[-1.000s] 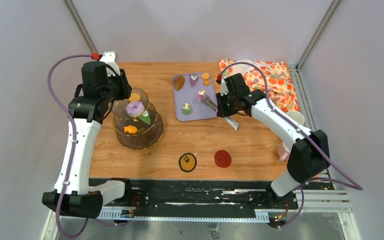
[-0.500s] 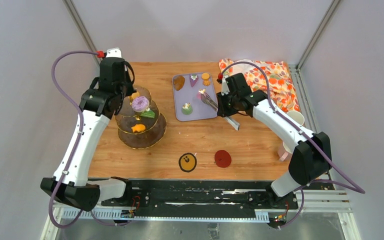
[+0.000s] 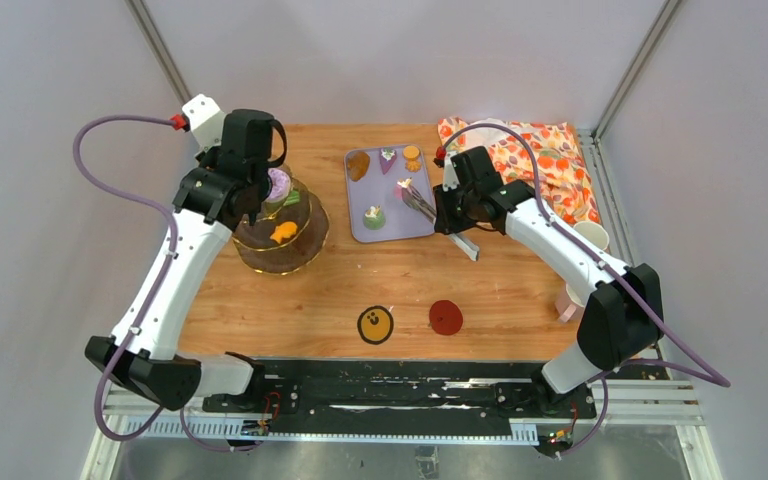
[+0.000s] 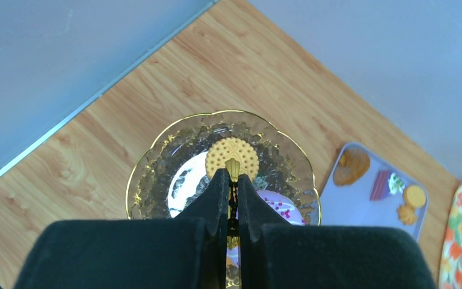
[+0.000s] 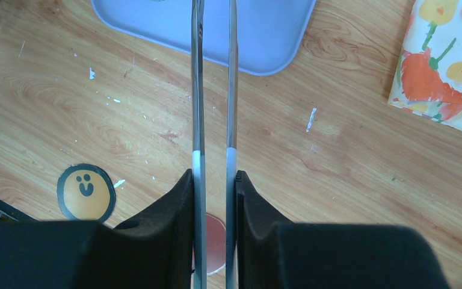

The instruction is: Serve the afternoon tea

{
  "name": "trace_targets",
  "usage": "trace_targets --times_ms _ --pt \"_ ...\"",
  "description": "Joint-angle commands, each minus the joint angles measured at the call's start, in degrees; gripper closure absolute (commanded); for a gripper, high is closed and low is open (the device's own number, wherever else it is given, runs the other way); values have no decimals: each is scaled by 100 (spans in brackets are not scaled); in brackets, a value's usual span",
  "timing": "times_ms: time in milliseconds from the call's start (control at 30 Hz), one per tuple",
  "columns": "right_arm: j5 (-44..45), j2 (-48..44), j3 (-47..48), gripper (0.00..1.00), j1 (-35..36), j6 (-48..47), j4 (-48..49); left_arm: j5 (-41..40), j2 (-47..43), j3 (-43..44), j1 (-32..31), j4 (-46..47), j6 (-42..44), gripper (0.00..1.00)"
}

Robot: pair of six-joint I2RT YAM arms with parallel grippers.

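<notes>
Above the scalloped, gold-rimmed glass stand [image 4: 156, 150], the left gripper [image 4: 231, 180] pinches its slim gold handle [image 4: 233, 167] near a round ridged biscuit [image 4: 232, 154]; the right gripper [image 5: 214, 180] clamps flat metal tongs [image 5: 197, 90].

Top camera high above the whole bench [image 3: 520, 290], both wrist cameras close, looking down, all sharing the lilac tray [image 3: 405, 225].

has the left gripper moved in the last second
Yes. The left gripper has turned and risen slightly, over the glass stand, shut on its gold handle.
</notes>
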Motion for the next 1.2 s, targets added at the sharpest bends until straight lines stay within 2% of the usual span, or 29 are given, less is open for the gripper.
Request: trace_targets --times_ms 0,333,500,667,767,833,1000,1100,1167 --pt "62 -196 -81 99 -63 29 72 -1329 102 284 -33 455 -997 100" --pt "58 -240 -175 99 -62 69 65 -2213 737 678 -33 2 -2635 100" --pt "106 -306 -223 99 -60 82 38 -2154 1095 996 -30 -108 -2825 98" --pt "117 -311 -232 100 -65 67 13 -1915 1231 1073 -33 -79 -2652 47" --pt "103 -289 -202 100 -64 65 12 -1665 1274 1130 -29 88 -2236 29" --pt "77 -269 -173 100 -65 65 12 -1525 1251 1117 -34 288 -1917 21" --pt "55 -257 -148 99 -61 65 11 -794 905 703 -27 1454 84 7" --pt "55 -251 -164 99 -60 65 6 117 662 518 189 1806 1031 5" --pt "49 -233 -161 99 -57 65 7 1139 511 420 555 1886 1466 4"
